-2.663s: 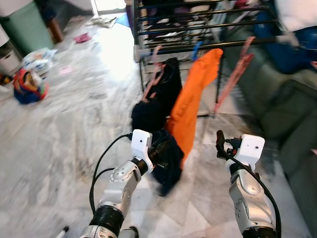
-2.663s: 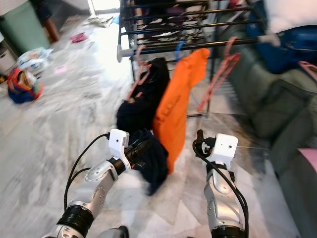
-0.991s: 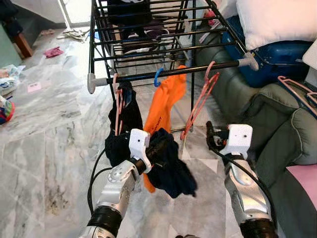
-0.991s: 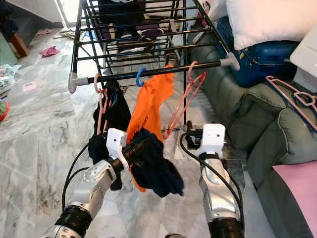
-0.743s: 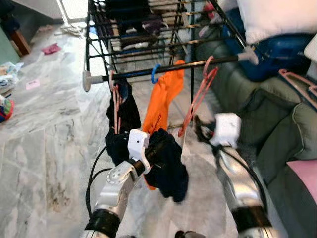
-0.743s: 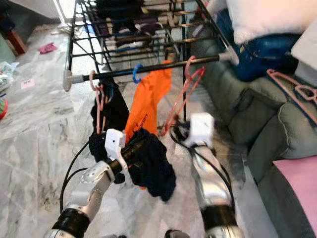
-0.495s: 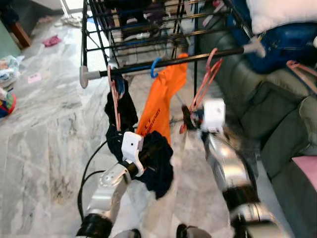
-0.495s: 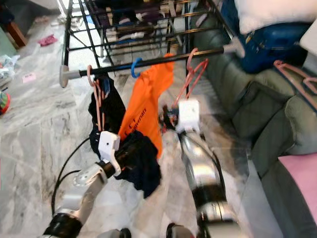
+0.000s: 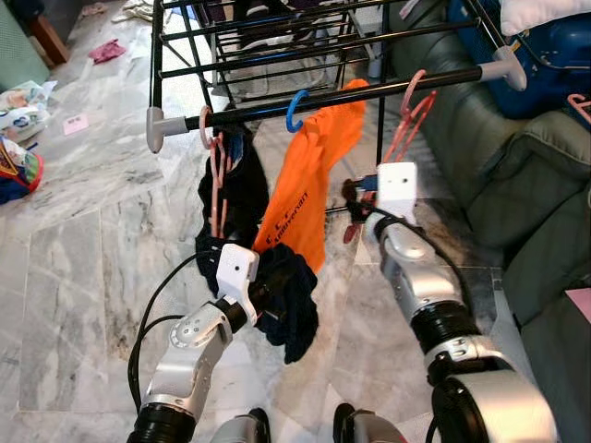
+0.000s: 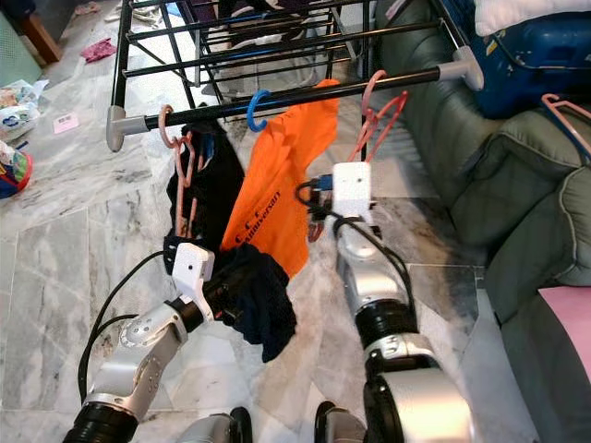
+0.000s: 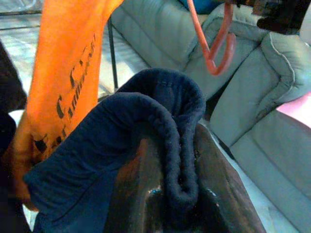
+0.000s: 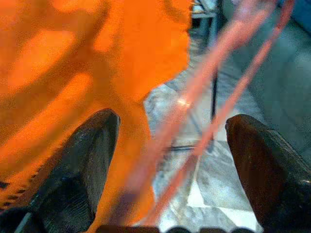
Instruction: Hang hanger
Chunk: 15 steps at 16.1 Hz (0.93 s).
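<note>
An empty pink hanger (image 9: 406, 115) hangs on the black rail (image 9: 323, 97) of a drying rack, right of an orange shirt (image 9: 309, 185) on a blue hanger (image 9: 295, 109). My right gripper (image 9: 355, 208) is open at the pink hanger's lower end. In the right wrist view the pink hanger (image 12: 209, 97) runs between the two spread fingers (image 12: 77, 165). My left gripper (image 9: 268, 300) is shut on a navy garment (image 9: 291, 295) held low in front of the rack. The navy garment (image 11: 146, 126) bunches over that gripper's fingers (image 11: 131, 194). More pink hangers with a black garment (image 9: 245, 194) hang at the rail's left end.
A grey sofa (image 9: 517, 194) stands close on the right, with a blue bag (image 9: 545, 55) and another pink hanger (image 9: 580, 101) on it. Loose clutter (image 9: 18, 166) lies on the marble floor at the far left. The rack's upper rungs (image 9: 277, 37) hold more clothes.
The camera has shifted and closed on the rack. My right arm has reached forward to the empty pink hanger, its fingers now either side of it. My left gripper still holds the navy garment.
</note>
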{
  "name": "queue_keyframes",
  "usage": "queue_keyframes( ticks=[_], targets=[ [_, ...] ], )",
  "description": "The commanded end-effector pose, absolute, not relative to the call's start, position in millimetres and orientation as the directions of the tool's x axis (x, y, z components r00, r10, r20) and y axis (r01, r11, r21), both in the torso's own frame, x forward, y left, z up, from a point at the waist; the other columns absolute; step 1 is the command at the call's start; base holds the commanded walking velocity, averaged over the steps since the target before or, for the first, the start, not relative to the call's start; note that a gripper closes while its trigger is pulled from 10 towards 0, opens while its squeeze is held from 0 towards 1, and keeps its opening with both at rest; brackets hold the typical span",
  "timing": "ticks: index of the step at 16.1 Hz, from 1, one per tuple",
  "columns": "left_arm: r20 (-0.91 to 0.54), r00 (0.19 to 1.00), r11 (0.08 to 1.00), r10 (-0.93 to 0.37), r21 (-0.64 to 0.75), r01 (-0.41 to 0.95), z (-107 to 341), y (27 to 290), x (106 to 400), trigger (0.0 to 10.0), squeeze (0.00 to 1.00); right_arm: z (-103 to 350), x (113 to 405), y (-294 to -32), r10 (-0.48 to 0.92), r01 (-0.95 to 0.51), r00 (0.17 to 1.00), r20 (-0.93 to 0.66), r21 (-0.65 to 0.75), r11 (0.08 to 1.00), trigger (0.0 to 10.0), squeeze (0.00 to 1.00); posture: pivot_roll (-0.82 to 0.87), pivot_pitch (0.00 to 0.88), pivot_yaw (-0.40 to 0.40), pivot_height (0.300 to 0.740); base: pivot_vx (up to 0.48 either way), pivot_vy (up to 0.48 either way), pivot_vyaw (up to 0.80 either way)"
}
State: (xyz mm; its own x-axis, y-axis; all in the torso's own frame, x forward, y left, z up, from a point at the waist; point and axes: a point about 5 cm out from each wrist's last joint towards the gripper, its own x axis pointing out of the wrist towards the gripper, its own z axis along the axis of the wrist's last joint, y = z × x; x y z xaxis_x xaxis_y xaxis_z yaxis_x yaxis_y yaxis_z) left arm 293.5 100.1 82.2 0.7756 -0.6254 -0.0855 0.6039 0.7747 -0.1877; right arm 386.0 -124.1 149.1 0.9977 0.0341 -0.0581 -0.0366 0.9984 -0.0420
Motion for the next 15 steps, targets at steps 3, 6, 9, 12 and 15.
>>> queue_keyframes(
  ticks=[3,6,9,12,15],
  targets=[
    [-0.091,0.757,0.758,-0.647,-0.180,0.626,85.2,96.5,291.9,10.0,0.00,135.5,381.2,-140.4,-0.041,0.036,0.995,-0.089,-0.058,0.998,10.0,0.00,0.08,0.254,0.110,0.740,0.000,0.000,0.00],
    [-0.092,0.744,0.745,-0.662,-0.188,0.640,85.9,90.5,293.7,10.0,0.00,135.6,378.2,-160.9,-0.107,0.100,0.991,-0.074,-0.093,0.991,10.0,0.00,0.05,0.253,0.115,0.740,0.000,0.000,0.00],
    [-0.101,0.737,0.740,-0.668,-0.192,0.645,84.5,86.6,294.5,10.0,0.00,140.4,380.8,-159.5,-0.050,0.042,0.997,-0.061,-0.125,0.991,10.0,0.00,0.04,0.247,0.114,0.740,0.000,0.000,0.00],
    [-0.103,0.738,0.741,-0.667,-0.192,0.643,83.9,85.4,294.9,10.0,0.00,143.1,383.9,-155.2,0.002,-0.012,0.998,-0.068,-0.149,0.989,10.0,0.00,0.04,0.244,0.107,0.740,0.000,0.000,0.00],
    [-0.089,0.746,0.745,-0.661,-0.199,0.636,85.9,84.6,295.6,10.0,0.00,150.3,388.7,-166.7,-0.054,0.038,0.996,-0.064,-0.234,0.971,10.0,0.00,0.05,0.237,0.093,0.740,0.000,0.000,0.00]
  ],
)
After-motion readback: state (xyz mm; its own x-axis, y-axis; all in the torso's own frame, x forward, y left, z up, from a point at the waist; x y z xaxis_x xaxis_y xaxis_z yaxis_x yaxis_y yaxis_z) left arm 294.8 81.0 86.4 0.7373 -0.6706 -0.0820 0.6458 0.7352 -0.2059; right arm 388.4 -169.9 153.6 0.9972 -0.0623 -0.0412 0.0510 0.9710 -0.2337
